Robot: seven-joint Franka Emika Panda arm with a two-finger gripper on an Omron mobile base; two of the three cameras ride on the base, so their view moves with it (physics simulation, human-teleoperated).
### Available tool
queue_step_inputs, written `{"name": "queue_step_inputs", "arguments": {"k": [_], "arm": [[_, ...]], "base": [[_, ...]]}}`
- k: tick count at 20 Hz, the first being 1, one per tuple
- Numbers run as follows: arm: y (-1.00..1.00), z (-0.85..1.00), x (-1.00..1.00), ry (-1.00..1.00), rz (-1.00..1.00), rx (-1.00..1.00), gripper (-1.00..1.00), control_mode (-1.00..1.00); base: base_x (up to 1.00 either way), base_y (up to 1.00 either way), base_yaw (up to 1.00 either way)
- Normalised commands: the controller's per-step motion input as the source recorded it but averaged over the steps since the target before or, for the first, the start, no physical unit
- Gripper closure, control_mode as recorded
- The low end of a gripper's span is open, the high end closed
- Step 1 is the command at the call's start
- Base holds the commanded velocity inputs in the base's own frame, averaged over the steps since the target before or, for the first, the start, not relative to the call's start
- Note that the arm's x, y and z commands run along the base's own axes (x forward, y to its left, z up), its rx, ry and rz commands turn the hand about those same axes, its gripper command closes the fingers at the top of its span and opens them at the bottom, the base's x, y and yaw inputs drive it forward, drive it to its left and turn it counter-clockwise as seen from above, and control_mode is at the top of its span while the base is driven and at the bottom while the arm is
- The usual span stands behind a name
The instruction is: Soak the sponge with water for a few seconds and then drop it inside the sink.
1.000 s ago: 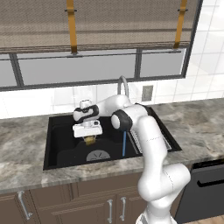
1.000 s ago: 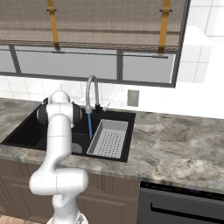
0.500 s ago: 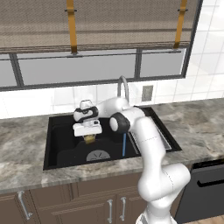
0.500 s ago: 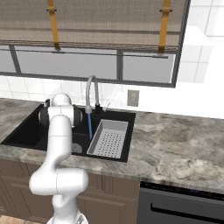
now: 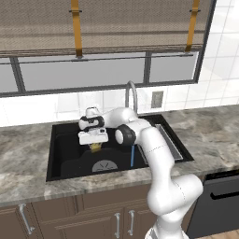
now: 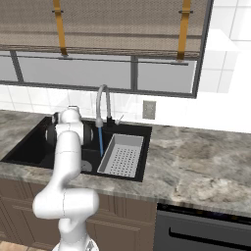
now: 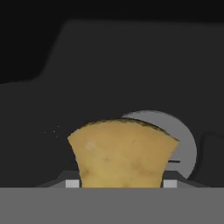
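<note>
The claw [image 5: 95,145] hung over the black sink [image 5: 65,161], with its jaws closed tight on the sponge [image 5: 95,147]. In the left base view, the yellow-orange sponge poked out just under the white hand, above the round grey drain [image 5: 105,166]. The water [image 5: 132,156] ran down in a thin blue line at about 3 o'clock from the sponge — near it, but apart from it.

The hand view showed the grip up close: the sponge [image 7: 122,153] sat between the two finger tips, pinched in at the bottom, and the drain [image 7: 181,142] peeked out behind it at 2 o'clock.

The right base view showed other things. The silver faucet [image 6: 102,103] curved over the sink [image 6: 29,152], and the water [image 6: 101,141] fell from its tip. The grey drainer tray [image 6: 122,155] sat at 3 o'clock from the water. The white arm stood in front of the sponge there. The marbled counter [image 6: 196,157] lay around the sink.
</note>
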Motion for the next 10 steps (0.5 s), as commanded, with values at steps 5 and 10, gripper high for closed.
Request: {"name": "queue_step_inputs", "arguments": {"k": [5,10], "arm": [[0.0,-0.17,0.16,0.0,0.0,0.0,1.0,-1.0],[0.0,-0.31,0.1,0.0,0.0,0.0,1.0,-1.0]], "base": [[0.0,0.0,0.0],[0.0,0.0,0.0]]}}
